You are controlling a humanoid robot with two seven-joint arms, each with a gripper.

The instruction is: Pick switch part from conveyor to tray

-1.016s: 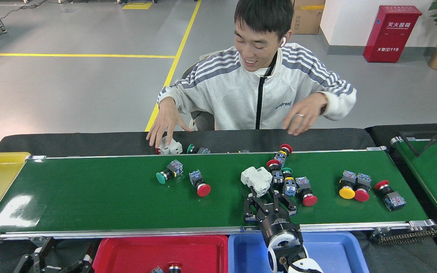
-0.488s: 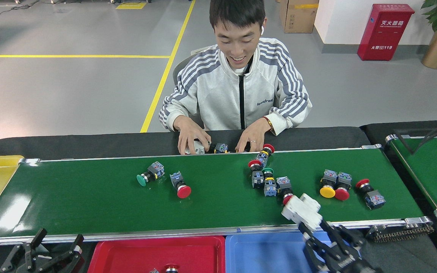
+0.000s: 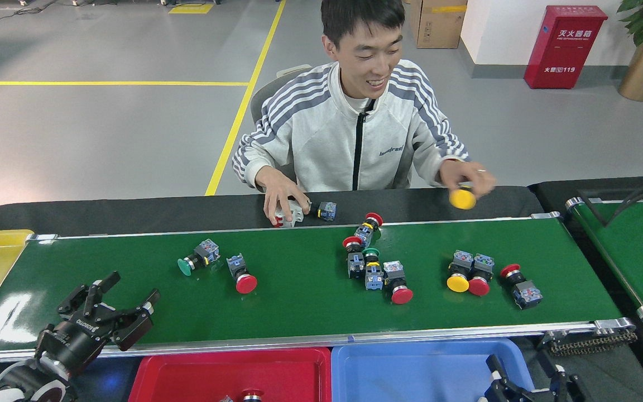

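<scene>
Left gripper (image 3: 114,302) is hovering open and empty over the green conveyor (image 3: 299,304), where push-button switches (image 3: 374,268) are lying scattered. Right gripper (image 3: 528,382), barely showing beside the blue tray (image 3: 411,371), cannot be judged.

Glossy green conveyor (image 3: 299,301) belt, silver metal rails.

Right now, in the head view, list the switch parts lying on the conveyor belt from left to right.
Green button switch → lone red button switch → middle cluster of switches → yellow button switch → adjoining red button switch → rightmost red-capped switch.
</scene>
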